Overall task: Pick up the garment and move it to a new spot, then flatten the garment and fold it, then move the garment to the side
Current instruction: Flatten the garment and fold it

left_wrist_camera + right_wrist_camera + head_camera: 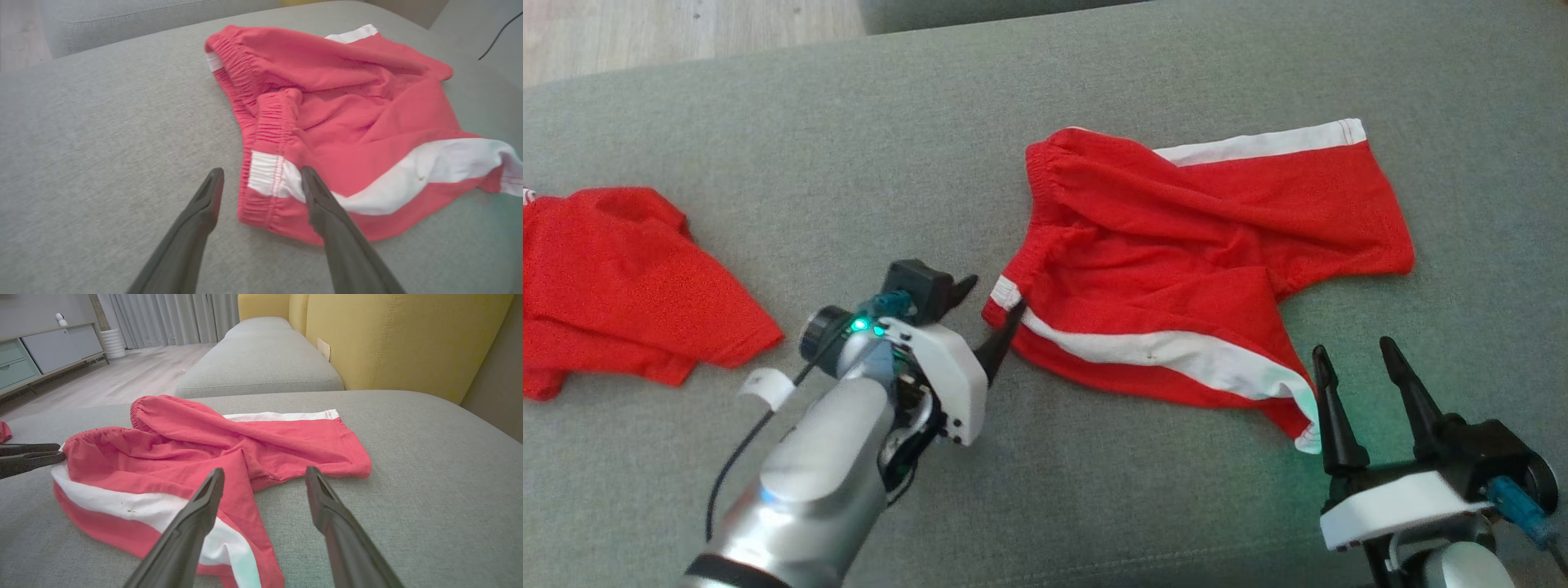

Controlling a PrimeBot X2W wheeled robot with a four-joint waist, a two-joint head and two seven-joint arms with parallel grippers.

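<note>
The garment is a pair of red shorts with white side stripes, lying crumpled on the grey cushion; it shows too as the shorts and the shorts. My left gripper is open at the waistband's near corner, one finger over the white stripe, the other on bare cushion; my left gripper holds nothing. My right gripper stands open just beside the lower leg hem. In its wrist view my right gripper is above the leg's edge, empty.
A second red garment lies at the cushion's left. Another grey cushion and a yellow backrest lie beyond. Wooden floor shows past the far left edge, and a cabinet stands across the room.
</note>
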